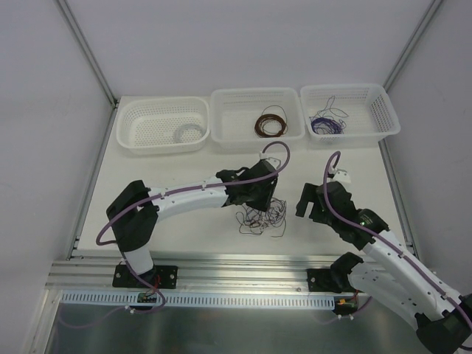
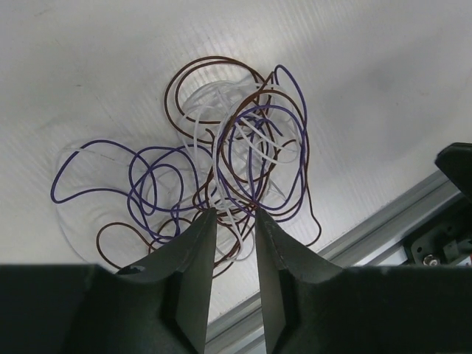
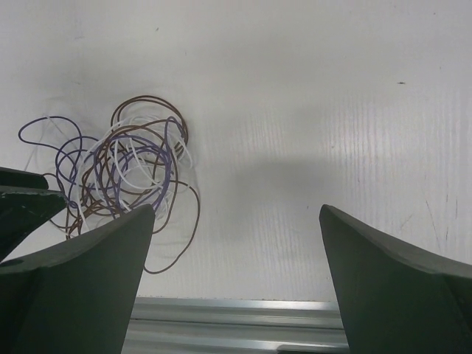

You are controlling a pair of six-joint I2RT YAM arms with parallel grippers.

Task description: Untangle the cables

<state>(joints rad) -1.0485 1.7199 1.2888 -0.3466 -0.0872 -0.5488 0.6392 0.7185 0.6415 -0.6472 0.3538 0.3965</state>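
From my screen the surface (image 1: 184,221) is a plain white sheet with a faint ribbed grain, lit evenly and showing only soft shadows. Pale walls (image 1: 44,110) box it in, with slim metal posts (image 1: 87,51) running up the far corners. A bright metal rail (image 1: 243,265) runs along the near edge where both arms are bolted, and it also shows at the bottom of both wrist views. Three white perforated baskets stand in a row along the far edge. The left basket (image 1: 125,133) holds a neat white coil (image 1: 189,133), the middle basket (image 1: 221,125) a round brown coil (image 1: 271,122), and the right basket (image 1: 387,110) a loose purple bundle (image 1: 327,124). The cables (image 1: 262,215) lie as a scribbly heap of purple, brown and whitish loops flat on the surface, near the rail and roughly between the two arms. My left pincer (image 2: 234,214) hangs right over the heap with its tips a narrow gap apart. Strands (image 2: 228,162) cross behind that gap, but I see none pinched between the tips. My right pincer (image 3: 236,214) is spread as wide as it goes and has hold of nothing, with only bare white surface between its tips. The heap (image 3: 125,169) sits off to its left, apart from it.
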